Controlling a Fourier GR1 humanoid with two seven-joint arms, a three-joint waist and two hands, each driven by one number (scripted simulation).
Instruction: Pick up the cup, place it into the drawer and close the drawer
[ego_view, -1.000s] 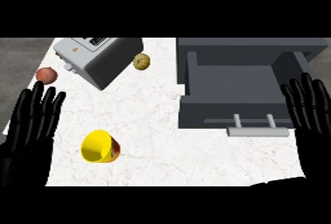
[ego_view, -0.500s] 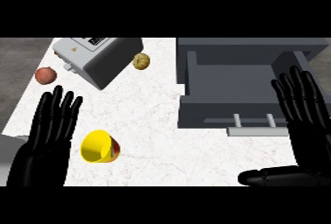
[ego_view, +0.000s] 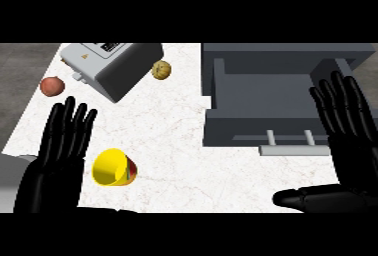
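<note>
A yellow cup (ego_view: 113, 167) stands upright on the white counter at the lower left, its mouth facing up. My left hand (ego_view: 60, 150) is open with straight fingers, right beside the cup on its left. The grey drawer (ego_view: 277, 97) stands pulled open at the right, with a handle (ego_view: 289, 142) on its front. My right hand (ego_view: 345, 117) is open above the drawer's right side, its thumb (ego_view: 317, 197) sticking out low at the right.
A silver toaster (ego_view: 111, 62) sits tilted at the back left. A reddish round fruit (ego_view: 52, 86) lies left of it and a brown potato (ego_view: 162, 70) right of it. The counter's left edge (ego_view: 22, 125) runs close to my left hand.
Both hands have moved inward and up: the left hand has come close beside the cup, and the right hand has shifted left over the drawer's right side.
</note>
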